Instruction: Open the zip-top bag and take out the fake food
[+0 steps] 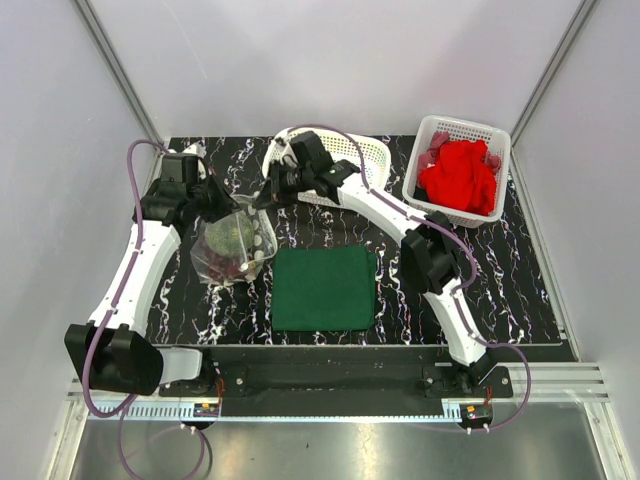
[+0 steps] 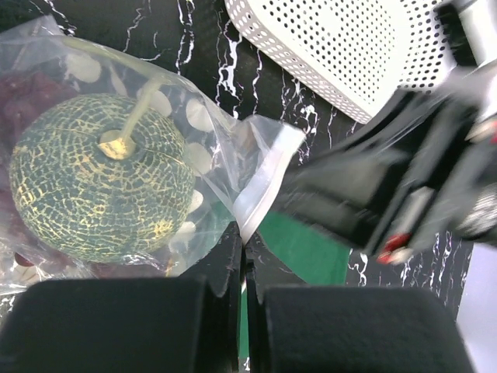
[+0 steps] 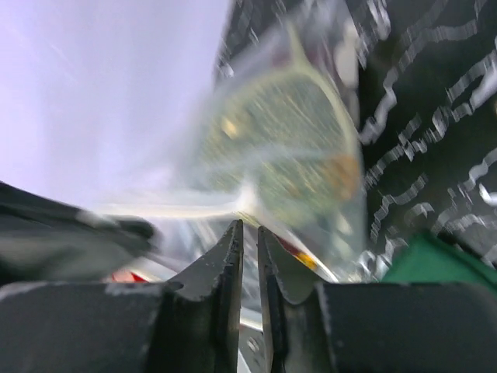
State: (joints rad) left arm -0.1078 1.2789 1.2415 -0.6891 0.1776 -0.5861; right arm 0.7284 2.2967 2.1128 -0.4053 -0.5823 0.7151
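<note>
On the black table [image 1: 500, 280], left fingers [image 2: 224, 260] pinch the zip-top bag [image 2: 221, 136] (right fingers [image 3: 224, 268] narrow, grip unclear).

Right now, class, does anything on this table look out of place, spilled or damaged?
Nothing looks spilled or broken. Only the zip-top bag sits askew: crumpled, its edge pinched by the left gripper, the green melon and red berries bunched inside.

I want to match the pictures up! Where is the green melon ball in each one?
Top view: the melon is left of the middle, inside the bag.
Left wrist: the melon is big, on the left side.
Right wrist: the melon is blurry, in the upper middle.
Shared landmark: the green cloth shows near the bag in all three.
</note>
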